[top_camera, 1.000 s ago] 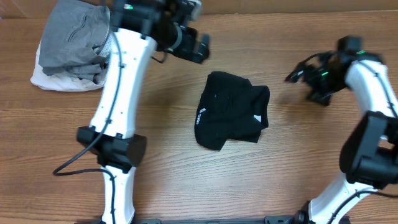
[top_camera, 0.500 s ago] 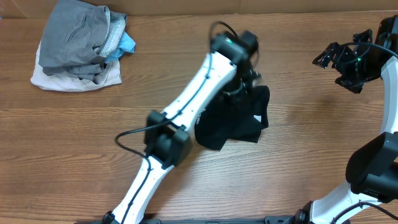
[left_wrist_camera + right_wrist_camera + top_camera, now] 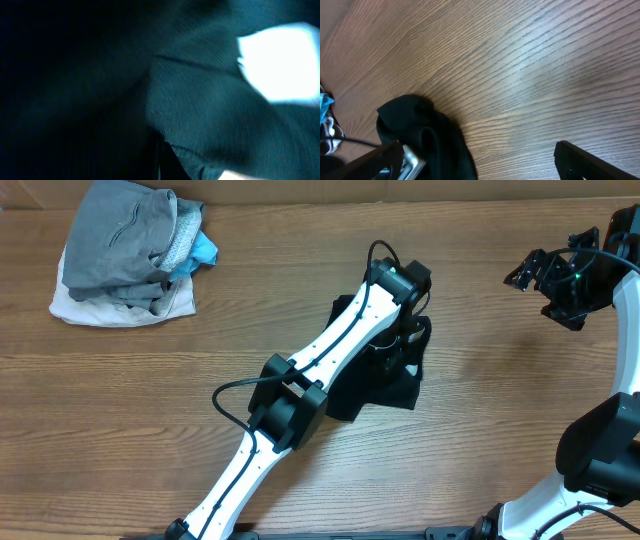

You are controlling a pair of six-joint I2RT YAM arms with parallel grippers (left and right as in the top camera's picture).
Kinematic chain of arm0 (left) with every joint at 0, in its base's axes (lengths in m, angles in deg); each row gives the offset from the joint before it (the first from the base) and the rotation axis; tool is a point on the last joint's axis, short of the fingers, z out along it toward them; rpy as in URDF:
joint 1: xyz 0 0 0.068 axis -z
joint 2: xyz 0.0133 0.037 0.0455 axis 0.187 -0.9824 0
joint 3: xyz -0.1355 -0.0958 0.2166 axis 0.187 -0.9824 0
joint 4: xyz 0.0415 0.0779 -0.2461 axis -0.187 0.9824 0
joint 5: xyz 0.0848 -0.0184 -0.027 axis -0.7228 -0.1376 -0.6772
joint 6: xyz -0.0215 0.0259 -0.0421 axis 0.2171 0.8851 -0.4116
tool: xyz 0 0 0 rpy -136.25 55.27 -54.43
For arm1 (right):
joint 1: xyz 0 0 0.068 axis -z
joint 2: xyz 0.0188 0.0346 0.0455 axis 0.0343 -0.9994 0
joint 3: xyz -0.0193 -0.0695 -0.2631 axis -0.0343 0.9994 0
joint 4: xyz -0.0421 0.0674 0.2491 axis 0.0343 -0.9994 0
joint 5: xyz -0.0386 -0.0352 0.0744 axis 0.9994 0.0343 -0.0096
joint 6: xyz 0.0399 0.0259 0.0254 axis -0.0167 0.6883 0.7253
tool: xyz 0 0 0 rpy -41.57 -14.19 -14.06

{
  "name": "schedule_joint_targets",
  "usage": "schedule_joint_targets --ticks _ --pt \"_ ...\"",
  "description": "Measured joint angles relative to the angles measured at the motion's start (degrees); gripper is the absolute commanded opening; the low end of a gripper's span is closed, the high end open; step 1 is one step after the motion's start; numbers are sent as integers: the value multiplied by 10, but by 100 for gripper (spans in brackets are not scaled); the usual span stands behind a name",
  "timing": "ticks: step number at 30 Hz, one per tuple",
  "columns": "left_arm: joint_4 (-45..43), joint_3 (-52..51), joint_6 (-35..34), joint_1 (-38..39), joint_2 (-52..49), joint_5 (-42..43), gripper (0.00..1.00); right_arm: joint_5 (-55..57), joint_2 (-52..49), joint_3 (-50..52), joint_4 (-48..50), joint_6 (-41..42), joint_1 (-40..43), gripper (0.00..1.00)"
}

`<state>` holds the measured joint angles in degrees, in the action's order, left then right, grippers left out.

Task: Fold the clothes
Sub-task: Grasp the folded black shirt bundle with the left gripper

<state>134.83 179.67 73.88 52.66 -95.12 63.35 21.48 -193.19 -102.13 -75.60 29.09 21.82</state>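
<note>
**A:** Where are the clothes [image 3: 385, 390]?

**B:** Mid-table [image 3: 300, 280], a crumpled black heap. Its longer run goes from the far edge towards the near edge. My left pincer [image 3: 398, 348] sits straight down on it, on the half nearer the right edge.

**A:** And the jaws?

**B:** Closed, buried in the cloth. My left wrist view is nothing but dark fabric and one white patch [image 3: 280, 60], so I judge it has a fold pinched.

**A:** The other arm?

**B:** My right pincer [image 3: 532, 285] hangs well apart, by the far right corner, jaws wide and empty. The heap lies towards the left edge from it. The left arm is plainly the nearer one.
</note>
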Motion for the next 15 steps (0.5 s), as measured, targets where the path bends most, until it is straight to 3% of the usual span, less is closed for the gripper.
schedule_joint_targets --ticks 9,15 --pt "-60 -104 2 -6 21 -116 4 0 0 0 0 0 0 100" --pt "-64 -118 4 -59 23 -221 4 0 0 0 0 0 0 100"
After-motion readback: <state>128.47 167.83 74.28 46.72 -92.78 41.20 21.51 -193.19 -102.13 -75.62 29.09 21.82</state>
